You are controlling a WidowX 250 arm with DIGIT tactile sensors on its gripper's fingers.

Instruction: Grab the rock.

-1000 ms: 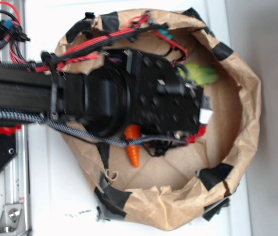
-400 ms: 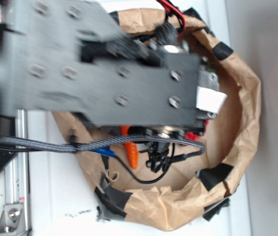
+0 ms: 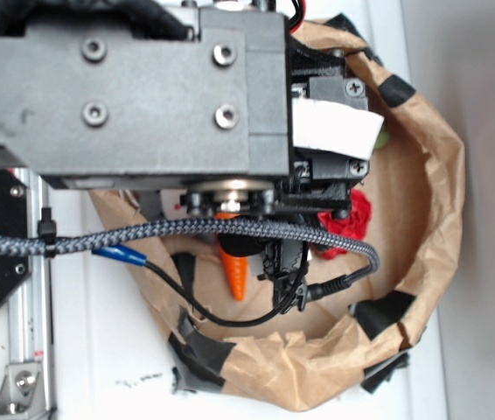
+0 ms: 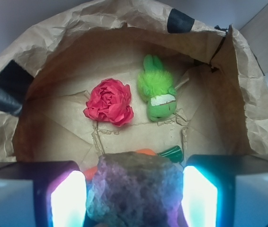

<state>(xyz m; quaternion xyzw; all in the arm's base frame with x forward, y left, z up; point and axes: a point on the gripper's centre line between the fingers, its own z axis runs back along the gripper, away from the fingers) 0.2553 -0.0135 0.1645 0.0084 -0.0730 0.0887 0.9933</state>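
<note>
The rock [image 4: 136,189], a rough mottled grey-brown chunk, fills the gap between my two glowing fingers [image 4: 67,198] at the bottom of the wrist view. My gripper [image 4: 134,194] is shut on it, both pads against its sides, and the rock hangs above the floor of the paper bag [image 4: 124,28]. An orange carrot [image 4: 146,152] peeks out from behind the rock. In the exterior view the large grey arm [image 3: 142,87] covers the bag's left half and hides the rock.
A red fabric rose [image 4: 109,102] and a green plush animal [image 4: 158,92] lie on the bag floor ahead. The carrot [image 3: 235,267] and the rose [image 3: 345,223] show under the arm. The crumpled bag wall [image 3: 431,175] rings everything.
The arm has risen toward the exterior camera and now fills much more of that view. The rose has come out from under the gripper.
</note>
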